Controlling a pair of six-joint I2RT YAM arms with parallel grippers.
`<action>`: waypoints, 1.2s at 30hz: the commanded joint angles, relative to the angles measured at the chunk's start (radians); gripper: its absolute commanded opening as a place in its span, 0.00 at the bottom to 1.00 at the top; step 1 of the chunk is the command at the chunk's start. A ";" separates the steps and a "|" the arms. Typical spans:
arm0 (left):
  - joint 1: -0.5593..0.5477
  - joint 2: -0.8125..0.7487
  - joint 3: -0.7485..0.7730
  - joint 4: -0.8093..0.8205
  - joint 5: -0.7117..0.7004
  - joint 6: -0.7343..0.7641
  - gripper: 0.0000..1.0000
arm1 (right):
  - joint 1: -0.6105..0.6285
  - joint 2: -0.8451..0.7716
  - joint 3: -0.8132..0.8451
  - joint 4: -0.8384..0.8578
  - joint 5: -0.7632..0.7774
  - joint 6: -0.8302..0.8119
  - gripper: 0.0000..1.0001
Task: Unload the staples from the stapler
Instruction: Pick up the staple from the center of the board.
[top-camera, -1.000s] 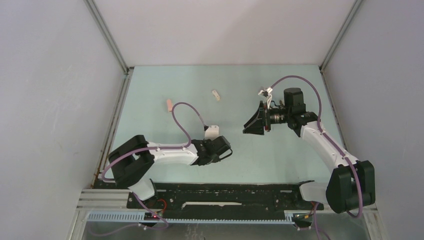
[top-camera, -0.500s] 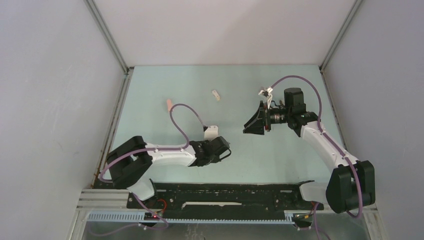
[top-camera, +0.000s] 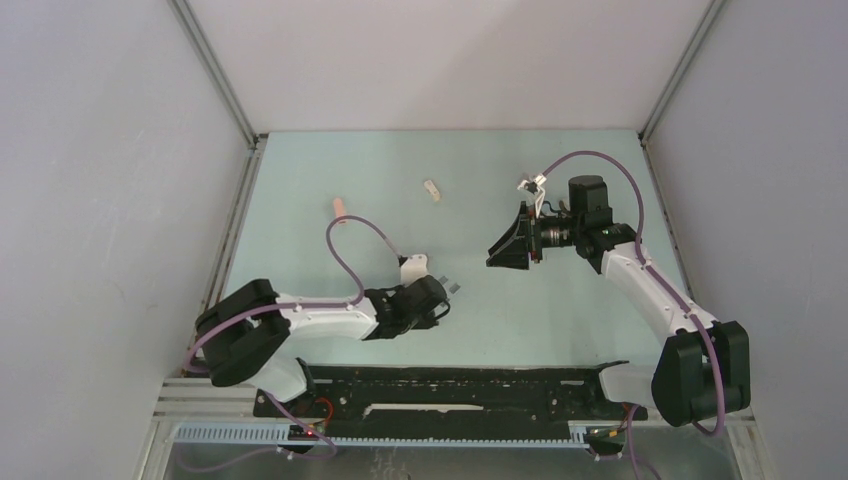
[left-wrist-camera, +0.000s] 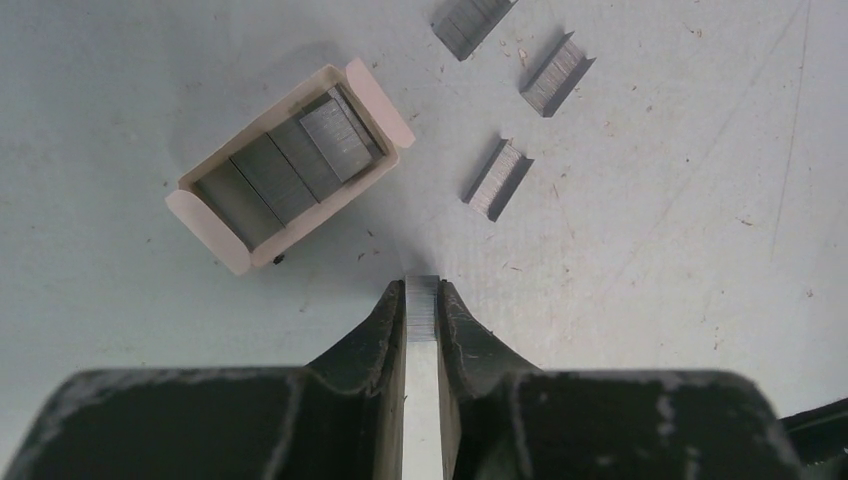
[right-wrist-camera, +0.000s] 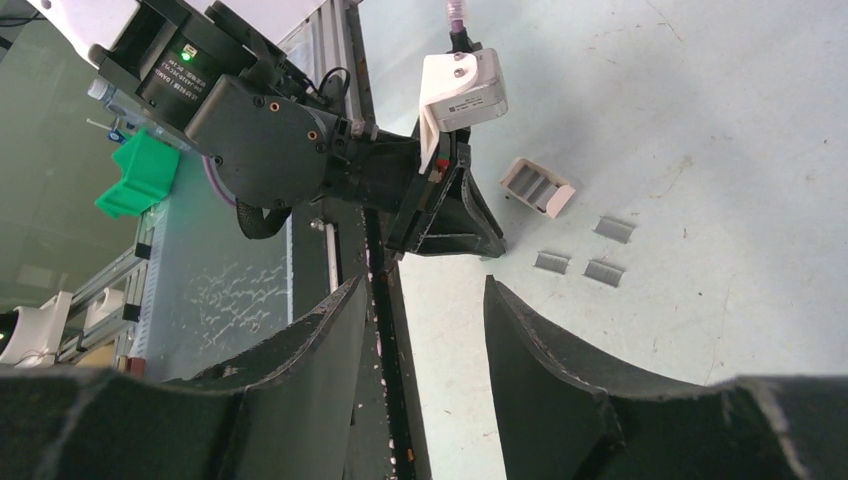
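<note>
On the pale green table (top-camera: 560, 170), your left gripper (left-wrist-camera: 422, 296) is clamped on one staple strip (left-wrist-camera: 421, 345). Your right gripper (right-wrist-camera: 425, 300) stands apart, empty. You see the strip only in the left wrist view.

The staples (left-wrist-camera: 497, 179) are shown as ridged, dully shining grey metal. The box (left-wrist-camera: 205, 225) is made of matt card, the table (left-wrist-camera: 680, 300) scuffed matt.

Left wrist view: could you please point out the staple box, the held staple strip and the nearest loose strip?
staple box (left-wrist-camera: 205, 222): left wrist view, its left flap.
held staple strip (left-wrist-camera: 421, 308): left wrist view, its exposed tip.
nearest loose strip (left-wrist-camera: 497, 178): left wrist view, its middle.
</note>
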 joint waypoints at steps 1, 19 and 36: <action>0.012 -0.048 -0.028 0.063 0.022 -0.022 0.15 | -0.006 -0.010 0.036 -0.003 -0.017 0.003 0.56; 0.052 -0.124 -0.105 0.150 0.081 -0.039 0.14 | 0.009 0.019 0.037 -0.009 -0.015 0.006 0.56; 0.175 -0.414 -0.359 0.577 0.230 -0.124 0.15 | 0.090 0.215 -0.039 0.201 -0.127 0.232 0.60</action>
